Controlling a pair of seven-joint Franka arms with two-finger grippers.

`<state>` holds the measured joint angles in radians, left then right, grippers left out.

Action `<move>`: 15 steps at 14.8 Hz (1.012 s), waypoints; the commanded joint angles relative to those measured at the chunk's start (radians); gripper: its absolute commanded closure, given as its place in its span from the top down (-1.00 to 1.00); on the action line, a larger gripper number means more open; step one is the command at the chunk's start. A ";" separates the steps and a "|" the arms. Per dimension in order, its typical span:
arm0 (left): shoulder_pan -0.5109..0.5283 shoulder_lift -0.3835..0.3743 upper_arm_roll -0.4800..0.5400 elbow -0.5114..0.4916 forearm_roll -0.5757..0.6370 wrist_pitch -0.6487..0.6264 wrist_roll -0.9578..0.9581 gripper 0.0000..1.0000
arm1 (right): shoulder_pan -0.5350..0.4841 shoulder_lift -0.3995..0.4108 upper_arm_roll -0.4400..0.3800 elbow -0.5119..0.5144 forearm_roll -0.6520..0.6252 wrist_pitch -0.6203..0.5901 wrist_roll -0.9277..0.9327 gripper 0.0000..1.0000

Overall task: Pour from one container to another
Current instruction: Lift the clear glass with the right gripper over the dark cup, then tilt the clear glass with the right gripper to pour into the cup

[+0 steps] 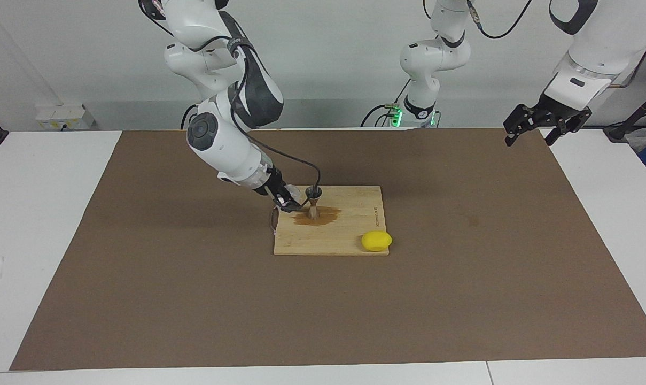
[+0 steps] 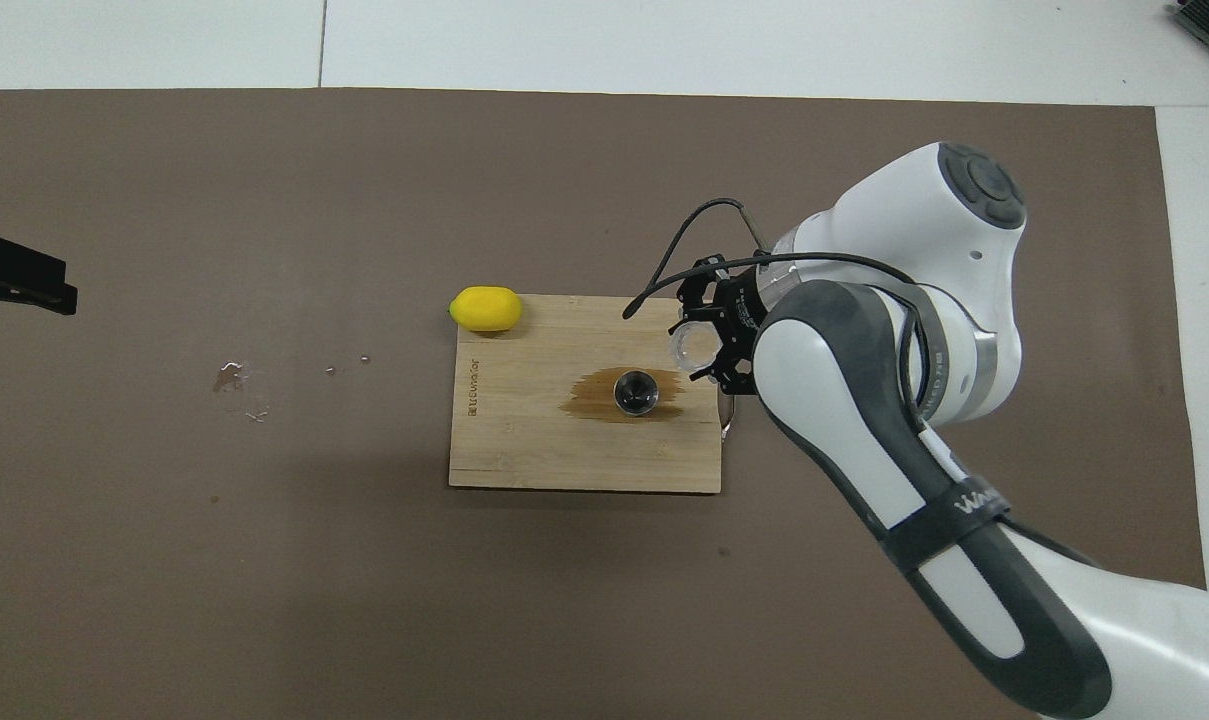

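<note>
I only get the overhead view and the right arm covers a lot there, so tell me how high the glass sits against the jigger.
Observer: In the facing view the right claw, shut on the glass, holds it beside the jigger, higher than it, above the level of its rim.
Operator: Report the jigger's stance.
Observer: Upright on the board, standing in the brown wet patch.
Operator: Now the left claw.
Observer: The left claw is open, waiting in the air over the table corner at the left arm's end.
</note>
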<state>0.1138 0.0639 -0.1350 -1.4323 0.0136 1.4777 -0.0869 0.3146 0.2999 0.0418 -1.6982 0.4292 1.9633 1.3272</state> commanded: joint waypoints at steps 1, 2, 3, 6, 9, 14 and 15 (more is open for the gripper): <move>0.001 -0.035 0.000 -0.054 0.017 0.015 -0.093 1.00 | 0.049 0.033 -0.003 0.064 -0.117 0.000 0.093 -1.00; 0.001 -0.045 -0.002 -0.075 0.017 0.024 -0.087 1.00 | 0.069 0.033 -0.005 0.066 -0.174 -0.001 0.104 -1.00; -0.003 -0.048 -0.002 -0.083 0.017 0.030 -0.091 1.00 | 0.089 0.033 -0.003 0.066 -0.226 -0.004 0.109 -1.00; -0.013 -0.049 -0.003 -0.085 0.017 0.036 -0.091 1.00 | 0.106 0.031 -0.005 0.068 -0.263 -0.011 0.138 -1.00; -0.013 -0.061 -0.005 -0.111 0.017 0.041 -0.094 1.00 | 0.142 0.031 -0.003 0.069 -0.369 -0.004 0.164 -1.00; -0.011 -0.070 -0.008 -0.148 0.016 0.148 -0.091 1.00 | 0.185 0.027 -0.003 0.065 -0.481 -0.017 0.167 -1.00; -0.011 -0.072 -0.008 -0.155 0.013 0.144 -0.090 1.00 | 0.198 0.025 -0.005 0.060 -0.506 -0.017 0.167 -1.00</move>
<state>0.1101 0.0287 -0.1455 -1.5327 0.0136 1.5908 -0.1663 0.4926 0.3169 0.0411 -1.6533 -0.0214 1.9605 1.4682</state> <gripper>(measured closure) 0.000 0.493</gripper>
